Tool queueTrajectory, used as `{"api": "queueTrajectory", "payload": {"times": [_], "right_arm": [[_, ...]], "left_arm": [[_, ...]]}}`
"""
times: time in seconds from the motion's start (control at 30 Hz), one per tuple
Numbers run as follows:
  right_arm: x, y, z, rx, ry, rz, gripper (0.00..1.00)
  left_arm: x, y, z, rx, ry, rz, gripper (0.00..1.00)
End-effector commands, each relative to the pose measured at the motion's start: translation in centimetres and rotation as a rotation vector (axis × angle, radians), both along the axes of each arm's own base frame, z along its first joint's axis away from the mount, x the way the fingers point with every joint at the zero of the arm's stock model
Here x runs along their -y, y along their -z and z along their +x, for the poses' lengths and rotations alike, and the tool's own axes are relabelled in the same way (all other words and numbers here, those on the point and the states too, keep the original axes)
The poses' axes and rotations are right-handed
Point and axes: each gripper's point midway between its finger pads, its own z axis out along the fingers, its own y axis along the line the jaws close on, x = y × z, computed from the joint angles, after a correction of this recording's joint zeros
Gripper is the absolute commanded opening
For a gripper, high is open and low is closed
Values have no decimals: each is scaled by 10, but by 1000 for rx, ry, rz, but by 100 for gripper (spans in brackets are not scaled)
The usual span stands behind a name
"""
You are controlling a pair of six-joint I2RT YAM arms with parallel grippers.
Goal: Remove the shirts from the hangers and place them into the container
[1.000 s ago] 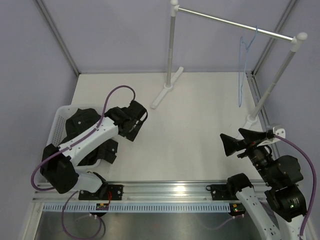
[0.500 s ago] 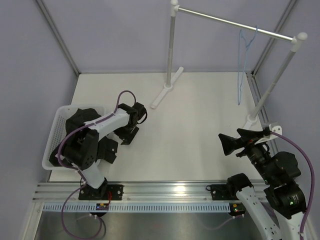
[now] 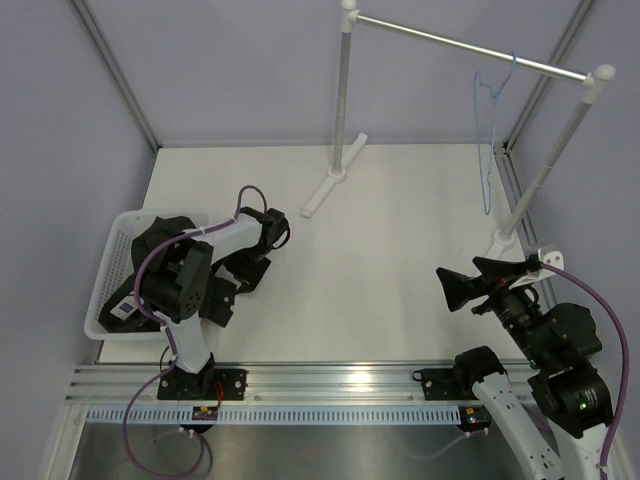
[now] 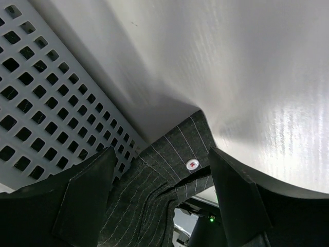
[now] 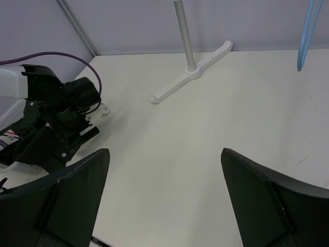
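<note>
White tabletop (image 3: 400, 260), lilac walls (image 3: 230, 60); both arms' jaws gape, left seemingly over the shirt (image 4: 164, 172) beside the basket (image 4: 46, 103).

You've got a silver rail (image 3: 470, 50) with white end caps across the back right, carried on two uprights. The left upright (image 3: 343, 90) stands on a white foot (image 3: 335, 178) on the white desk (image 3: 390, 270). The right upright (image 3: 553, 160) stands at the desk's right edge. Lavender walls (image 3: 220, 70) sit behind, and an aluminium extrusion (image 3: 330, 380) runs along the near edge.

Splayed right tool (image 5: 164, 154) over white table (image 5: 205, 128), blue hanger (image 5: 307, 31) top-right.
</note>
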Motion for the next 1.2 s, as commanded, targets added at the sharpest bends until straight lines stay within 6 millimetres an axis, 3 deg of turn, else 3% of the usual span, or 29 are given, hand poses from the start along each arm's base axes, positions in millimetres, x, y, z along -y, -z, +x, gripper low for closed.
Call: {"api": "queueTrajectory", "payload": {"times": [0.0, 0.17, 0.3, 0.4, 0.43, 0.6, 0.73, 0.97, 1.03, 1.17], "right_arm": [[-4, -8, -3, 32, -27, 5, 100], [-3, -8, -3, 34, -24, 6, 100], [-4, -7, -2, 33, -26, 4, 99], [-3, -7, -2, 33, -24, 4, 99], [-3, -7, -2, 33, -24, 4, 100], [-4, -6, -1, 29, -23, 6, 100], [-4, -6, -1, 27, -23, 5, 99], [-4, -7, 1, 24, -21, 6, 99], [-4, -6, 2, 21, -18, 5, 99], [-4, -7, 1, 24, -23, 6, 99]], "left_arm": [[-3, -2, 4, -9, -4, 15, 75], [-3, 3, 0, -35, -8, 11, 65], [-3, 2, -2, -37, -11, 11, 50], [-4, -2, 0, -24, -12, 11, 30], [-4, -3, 0, -22, -12, 10, 29], [-2, -11, 2, -2, -13, -2, 0], [3, -27, 6, 46, -22, -41, 0], [13, -91, 24, 245, -20, -153, 0], [10, -116, 28, 321, -20, -162, 0], [-11, -146, 33, 436, -62, -113, 0]]}}
